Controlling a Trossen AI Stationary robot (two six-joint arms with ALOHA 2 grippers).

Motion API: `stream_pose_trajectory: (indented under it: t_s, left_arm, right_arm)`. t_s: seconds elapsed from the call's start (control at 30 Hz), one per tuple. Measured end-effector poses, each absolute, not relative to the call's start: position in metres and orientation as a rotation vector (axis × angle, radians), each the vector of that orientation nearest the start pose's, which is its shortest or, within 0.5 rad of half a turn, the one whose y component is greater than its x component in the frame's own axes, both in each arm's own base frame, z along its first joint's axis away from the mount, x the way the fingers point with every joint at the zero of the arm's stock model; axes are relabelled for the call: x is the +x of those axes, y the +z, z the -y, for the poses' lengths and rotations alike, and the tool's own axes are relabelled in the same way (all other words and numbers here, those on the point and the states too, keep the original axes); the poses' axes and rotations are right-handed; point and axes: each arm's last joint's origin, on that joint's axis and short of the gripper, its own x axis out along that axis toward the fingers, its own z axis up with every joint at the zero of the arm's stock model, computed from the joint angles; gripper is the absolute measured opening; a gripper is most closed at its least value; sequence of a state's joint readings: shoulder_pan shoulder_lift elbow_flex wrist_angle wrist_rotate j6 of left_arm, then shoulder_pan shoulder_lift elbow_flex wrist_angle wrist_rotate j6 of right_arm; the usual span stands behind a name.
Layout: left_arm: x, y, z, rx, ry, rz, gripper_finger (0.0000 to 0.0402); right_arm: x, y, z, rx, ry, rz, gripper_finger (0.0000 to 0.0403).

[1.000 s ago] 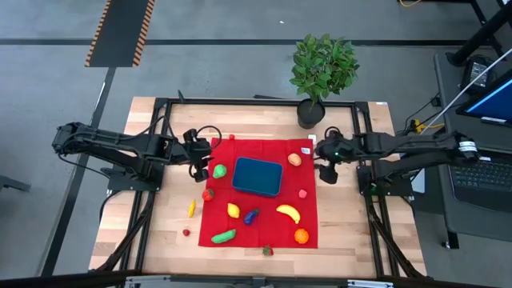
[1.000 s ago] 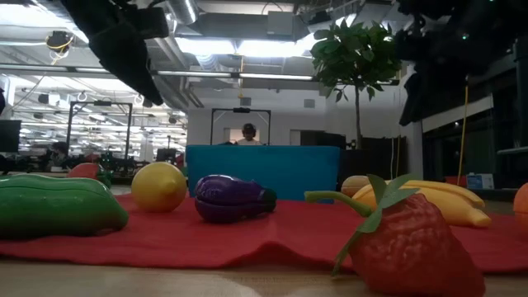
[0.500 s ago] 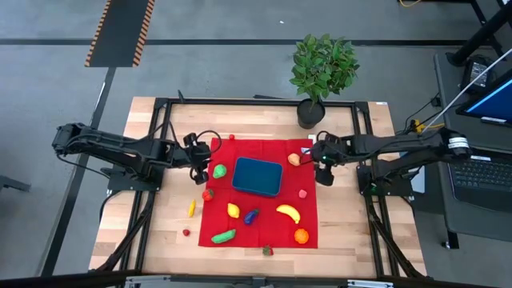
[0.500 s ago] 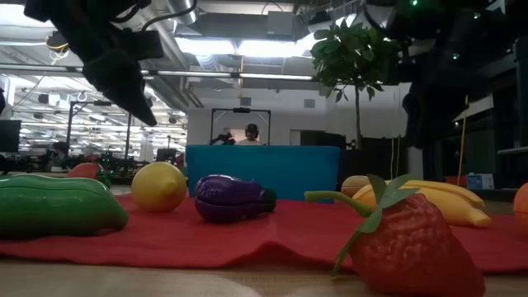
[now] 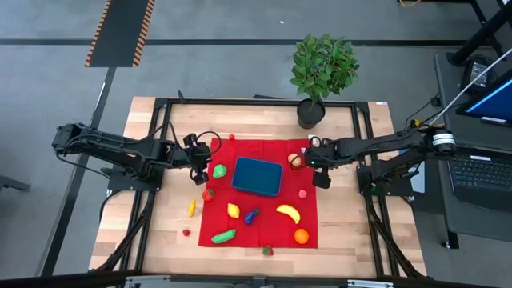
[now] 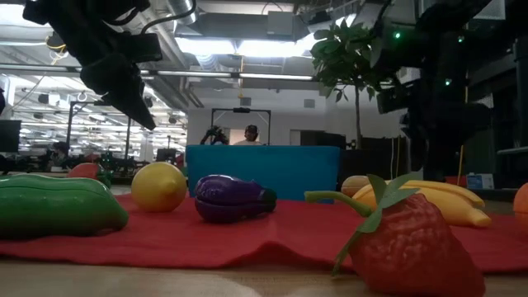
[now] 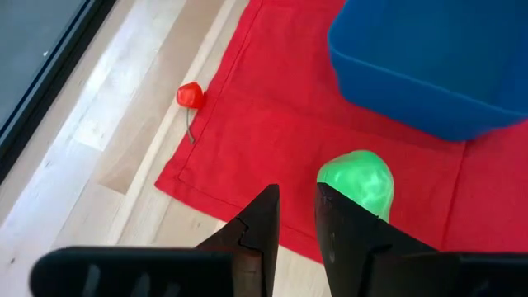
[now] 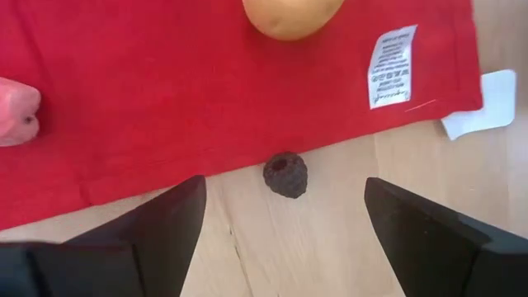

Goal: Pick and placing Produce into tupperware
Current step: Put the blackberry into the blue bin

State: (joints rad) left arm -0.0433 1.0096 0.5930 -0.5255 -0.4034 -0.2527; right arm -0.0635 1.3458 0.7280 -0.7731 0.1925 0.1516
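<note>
Here the left gripper [image 7: 295, 216] hovers beside the green fruit [image 7: 357, 181] on the red cloth [image 7: 272, 107], fingers nearly together and holding nothing. The right gripper [image 8: 285, 227], fingers spread and empty, hangs near the orange fruit [image 8: 290, 16]. The blue container [image 5: 258, 176] holds no produce yet. Next, the right fingers need centring over that fruit.

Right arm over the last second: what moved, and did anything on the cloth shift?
The right gripper, jaws wide open, came down over the red cloth's corner beside the orange fruit. The left gripper narrowed its fingers by the green fruit, holding nothing. The tupperware and produce stayed put.
</note>
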Motion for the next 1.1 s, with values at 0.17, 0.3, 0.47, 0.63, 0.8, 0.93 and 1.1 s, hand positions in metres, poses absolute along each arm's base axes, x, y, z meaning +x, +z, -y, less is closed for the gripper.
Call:
stream_pose_trajectory:
  t_s: [0.17, 0.3, 0.47, 0.63, 0.8, 0.93, 1.1]
  left_arm:
    - [0.184, 0.206, -0.003, -0.022, 0.446, -0.871, 0.0062]
    - [0.184, 0.206, -0.003, -0.022, 0.446, -0.87, 0.0056]
    - [0.184, 0.206, -0.003, -0.022, 0.446, -0.871, 0.0048]
    - [0.184, 0.206, -0.003, -0.022, 0.445, -0.871, 0.0039]
    - [0.184, 0.206, -0.003, -0.022, 0.446, -0.871, 0.003]
    - [0.184, 0.206, -0.003, -0.022, 0.445, -0.871, 0.0022]
    - [0.184, 0.206, -0.003, -0.022, 0.445, -0.871, 0.0013]
  right_arm:
    - [0.215, 0.163, 0.019, 0.03, -0.318, -1.423, 0.0331]
    - [0.218, 0.155, 0.02, 0.005, -0.343, -1.459, 0.0331]
    - [0.22, 0.148, 0.021, -0.008, -0.355, -1.486, 0.0331]
    - [0.222, 0.143, 0.021, -0.012, -0.353, -1.51, 0.0331]
    - [0.226, 0.14, 0.021, -0.01, -0.352, -1.49, 0.0323]
    - [0.228, 0.139, 0.021, -0.024, -0.338, -1.47, 0.03]
    - [0.226, 0.139, 0.021, -0.035, -0.329, -1.489, 0.027]
